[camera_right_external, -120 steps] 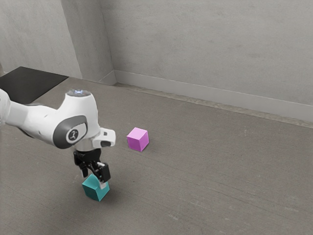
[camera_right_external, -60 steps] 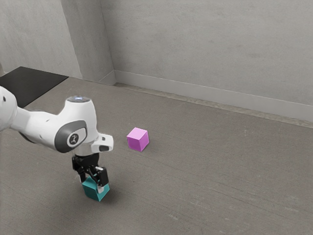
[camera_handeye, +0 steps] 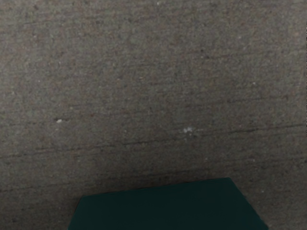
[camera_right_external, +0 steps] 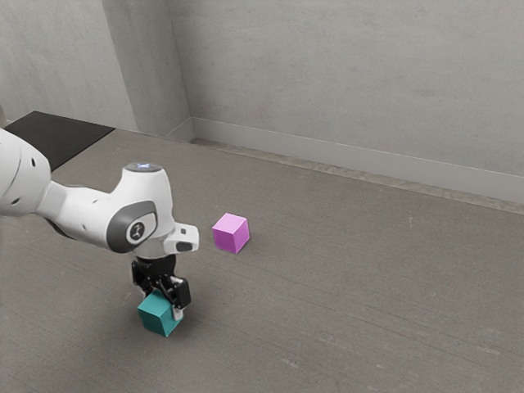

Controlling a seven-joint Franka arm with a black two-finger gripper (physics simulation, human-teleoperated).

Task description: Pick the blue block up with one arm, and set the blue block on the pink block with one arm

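Tool (camera_right_external: 162, 299) is right on top of the blue block (camera_right_external: 157, 318), which sits toward the exterior view's lower left from the pink block (camera_right_external: 231, 232). Can't tell whether the tool is clamped on the block or just around it. The blue block reads teal, looks to be resting on the counter (camera_right_external: 368, 286), and is turned corner-on to the camera. In the wrist view the blue block (camera_handeye: 163, 206) is the dark slab directly under the hand, with scratched grey counter (camera_handeye: 153, 86) beyond it.

Pink block stands by itself on the counter, well apart from the blue block and nearer the wall (camera_right_external: 344, 74), flat and also corner-on. Between the two blocks there is plain grey counter. Arm (camera_right_external: 82, 213) comes in on the exterior view's left of the pink block. Its white wrist housing (camera_right_external: 182, 239) is the nearest thing to the pink block, on that same side and not touching it.

Black panel (camera_right_external: 49, 135) lies far from the pink block, toward the exterior view's upper left. Pale baseboard (camera_right_external: 352, 160) runs along the foot of the wall behind the pink block.
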